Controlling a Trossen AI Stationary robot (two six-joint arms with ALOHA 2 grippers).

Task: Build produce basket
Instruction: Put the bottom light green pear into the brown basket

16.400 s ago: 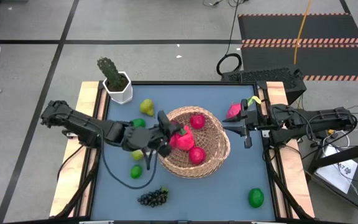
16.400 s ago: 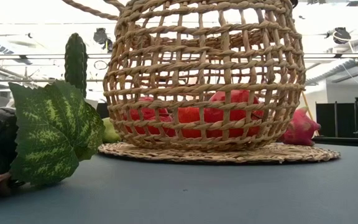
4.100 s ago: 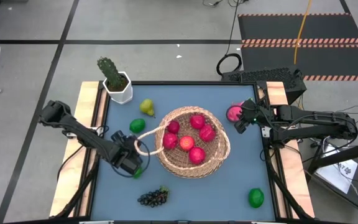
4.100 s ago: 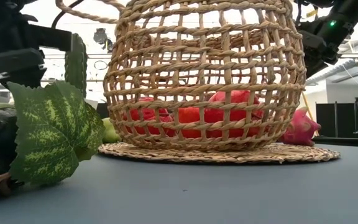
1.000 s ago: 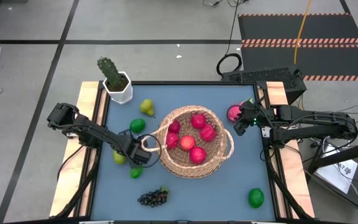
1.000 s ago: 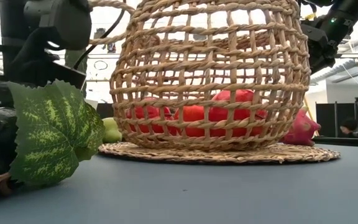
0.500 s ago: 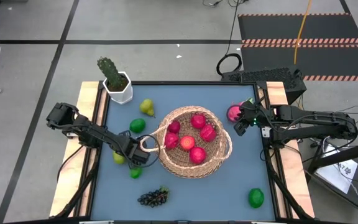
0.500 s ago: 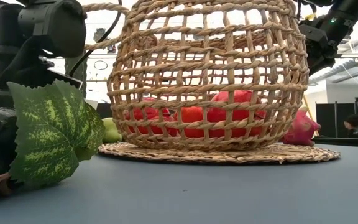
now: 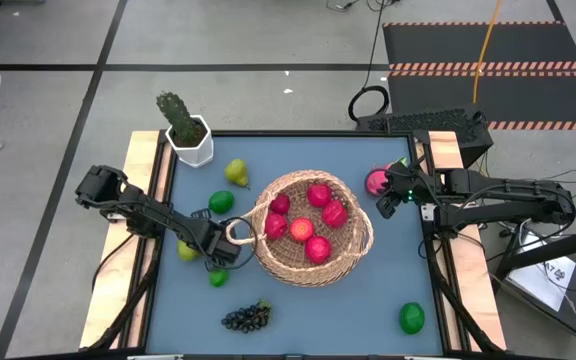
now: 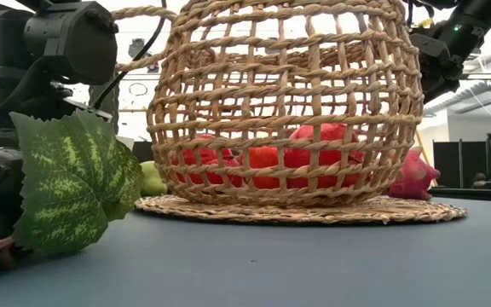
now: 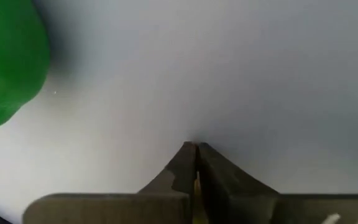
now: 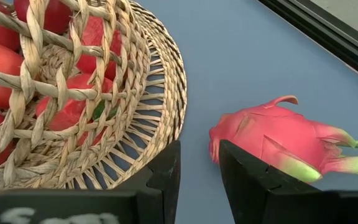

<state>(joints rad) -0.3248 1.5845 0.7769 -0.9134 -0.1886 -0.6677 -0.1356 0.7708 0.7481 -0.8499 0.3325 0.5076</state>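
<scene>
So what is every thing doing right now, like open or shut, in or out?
Left gripper: shut, holding nothing, over bare table beside a lime.
Right gripper: a little open, empty, between the basket and the dragon fruit.
Basket: upright, holding red apples.
Dragon fruit: out, lying on the table.
Grapes: out.
Pear: out.
Cactus: upright in its pot.

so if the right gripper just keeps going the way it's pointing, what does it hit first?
Probably the dragon fruit: it lies just past the right gripper, slightly to one side, with the basket flanking the other side. Depth is unclear, so it might meet bare table between them.
</scene>
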